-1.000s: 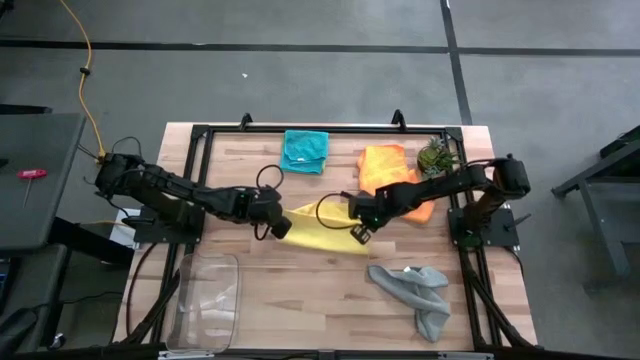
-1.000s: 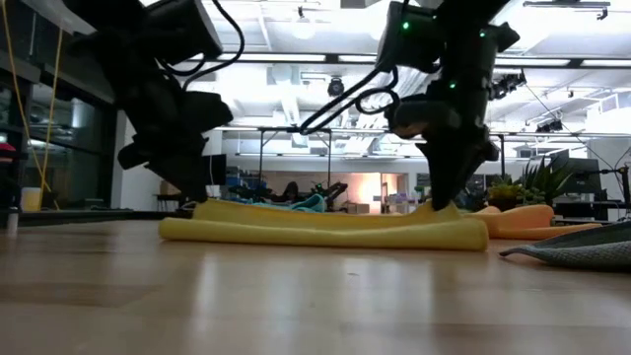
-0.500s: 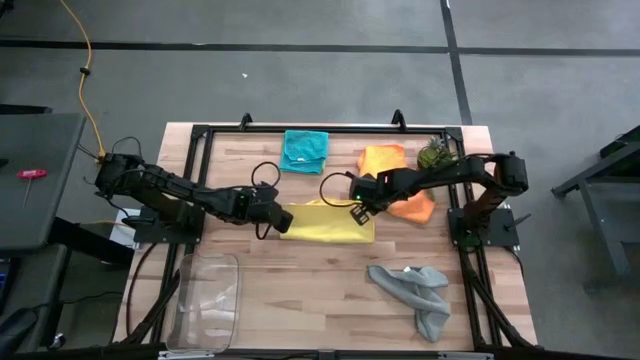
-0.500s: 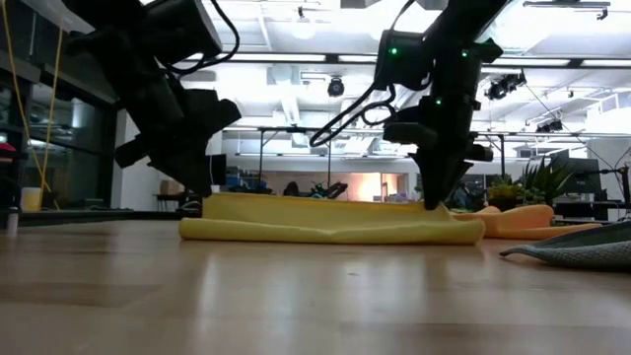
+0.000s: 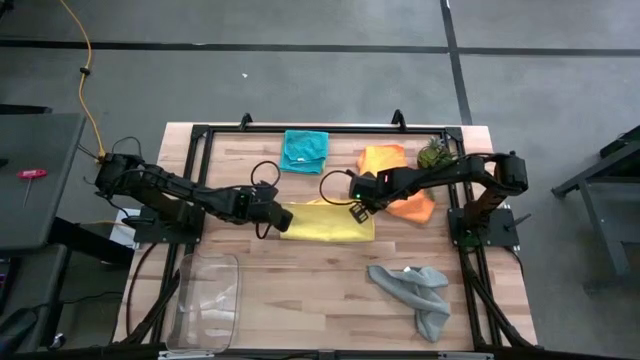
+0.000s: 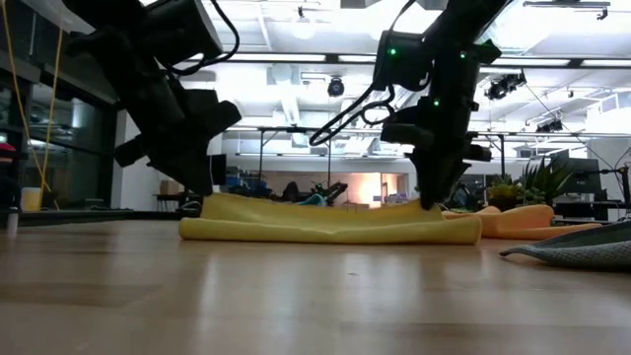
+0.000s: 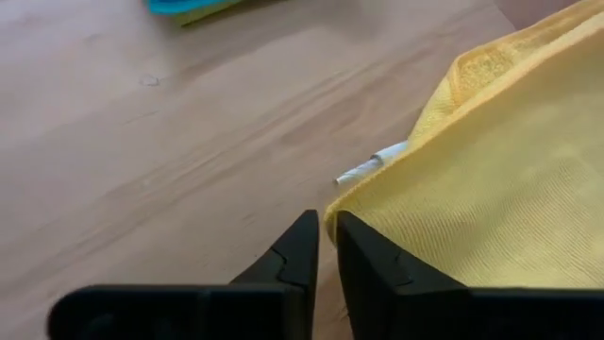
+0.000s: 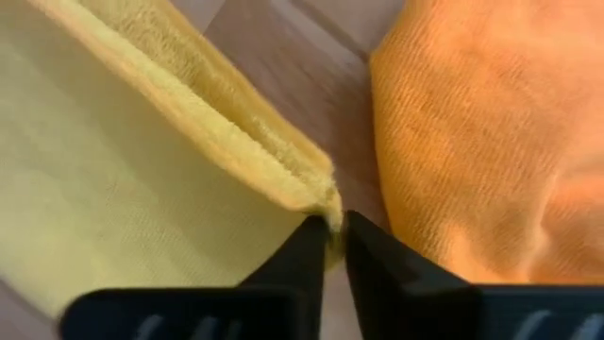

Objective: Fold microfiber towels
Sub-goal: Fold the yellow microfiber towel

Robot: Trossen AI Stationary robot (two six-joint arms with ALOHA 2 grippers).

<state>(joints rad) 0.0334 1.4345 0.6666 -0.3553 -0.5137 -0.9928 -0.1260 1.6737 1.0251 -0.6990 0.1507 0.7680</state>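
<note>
Where the yellow towel (image 5: 326,221) lies folded near the middle of the worktop (image 5: 300,290), bare wood is seen in front of it as far as the near edge. The towel is doubled into a flat oblong, its layered hem seen in the right wrist view. The left gripper (image 7: 323,247) is set at the towel's left corner, jaws nearly together with a thin gap, the corner lying at their tips; whether cloth is pinched cannot be told. The right gripper (image 8: 333,238) is set at the right corner, jaws likewise almost closed around the hem's end. The orange towel (image 5: 397,180) is found just beside the yellow one on the right, close to the right arm. The teal towel (image 5: 304,150) lies toward the far edge, the grey towel (image 5: 415,293) crumpled at the near right. A clear tray (image 5: 208,298) sits at the near left corner, a small plant (image 5: 433,155) at the far right.
</note>
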